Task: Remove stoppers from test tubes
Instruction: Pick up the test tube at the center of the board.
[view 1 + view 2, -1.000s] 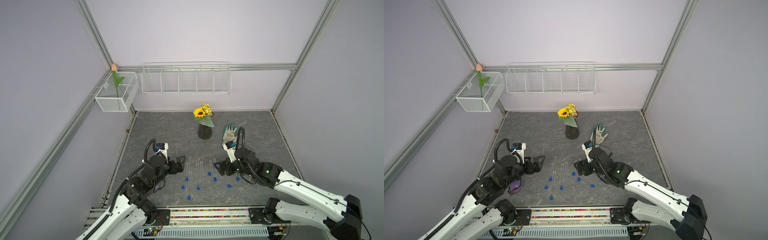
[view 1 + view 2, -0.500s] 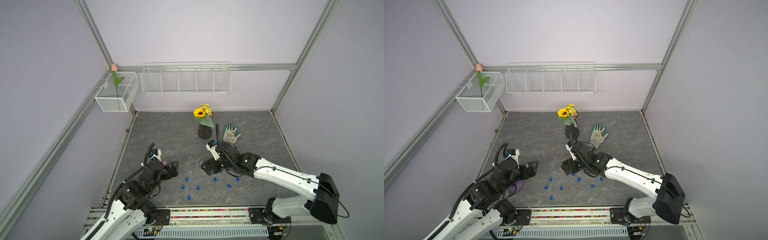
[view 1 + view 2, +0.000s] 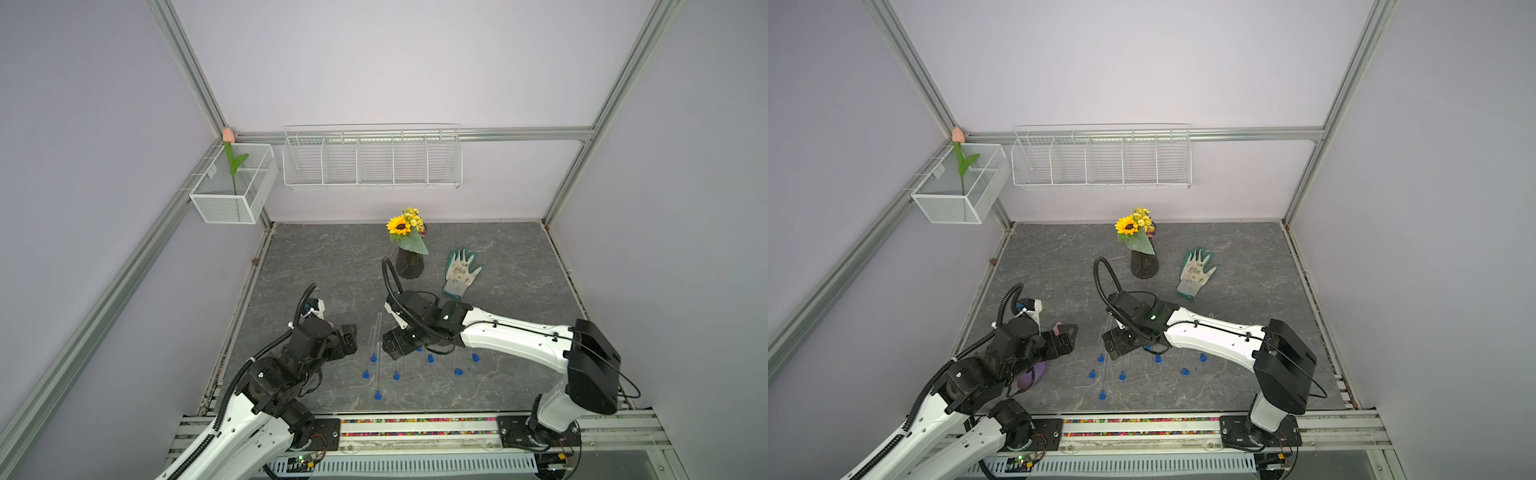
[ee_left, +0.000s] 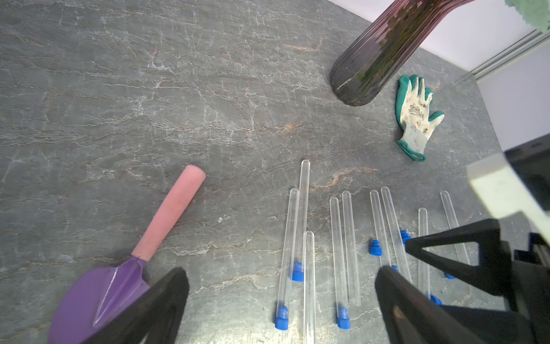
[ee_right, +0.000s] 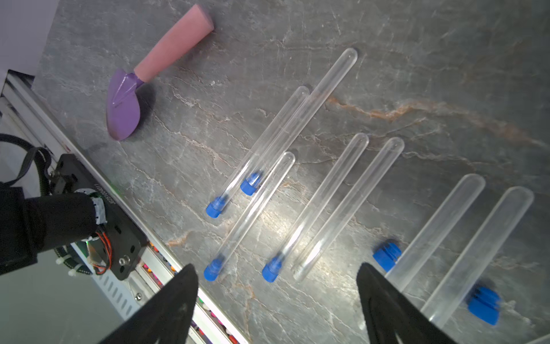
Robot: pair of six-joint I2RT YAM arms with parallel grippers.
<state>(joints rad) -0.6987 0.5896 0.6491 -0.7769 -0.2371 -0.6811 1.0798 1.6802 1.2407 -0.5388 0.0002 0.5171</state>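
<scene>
Several clear test tubes (image 5: 348,208) lie side by side on the grey table, also seen in a top view (image 3: 378,332). Some have a blue stopper (image 5: 270,271) in the mouth. Other stoppers (image 5: 386,256) lie loose beside bare tubes (image 4: 351,247). My right gripper (image 5: 276,268) hangs open just above the left part of the row (image 3: 392,347), with nothing between its fingers. To the left of the tubes, my left gripper (image 4: 281,271) stands wide open and empty (image 3: 348,337), pointing at them.
A purple scoop with a pink handle (image 4: 166,220) lies left of the tubes, partly under my left arm (image 3: 1034,374). A dark vase with a sunflower (image 3: 409,262) and a green-white glove (image 3: 461,272) lie behind. A metal rail (image 3: 415,424) runs along the front edge.
My right arm has swung left along the row of tubes, and its jaws have narrowed slightly. My left gripper has drawn back a little toward the front left.
</scene>
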